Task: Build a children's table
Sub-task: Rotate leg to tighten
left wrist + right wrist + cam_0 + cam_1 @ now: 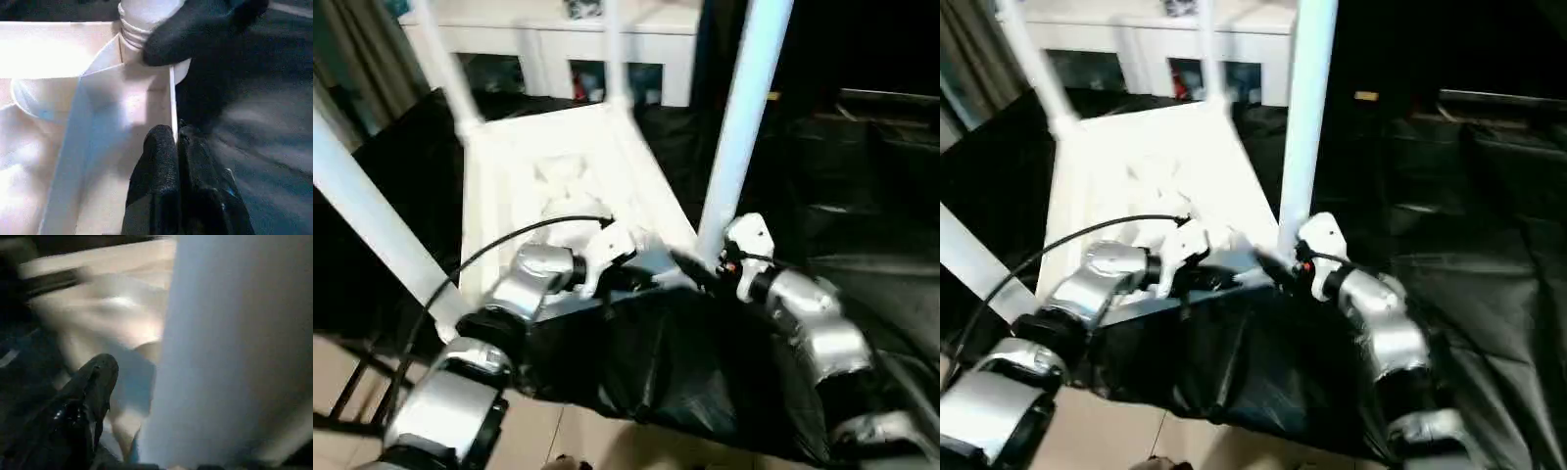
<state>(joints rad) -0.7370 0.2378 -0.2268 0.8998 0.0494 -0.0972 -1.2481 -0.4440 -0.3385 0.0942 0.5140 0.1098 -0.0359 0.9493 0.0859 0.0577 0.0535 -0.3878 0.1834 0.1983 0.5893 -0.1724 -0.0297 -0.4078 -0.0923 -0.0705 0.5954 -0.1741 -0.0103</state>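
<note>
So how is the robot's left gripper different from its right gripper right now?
The left gripper has its fingers shut on the thin edge wall of the tabletop; the right gripper is at the foot of the upright leg instead. The left gripper reaches in from the left, the right gripper from the right. Both work at the same near corner.

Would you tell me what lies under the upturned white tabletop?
The tabletop rests upside down on the black cover of the work table; whatever is directly beneath it is hidden by the tabletop itself.
</note>
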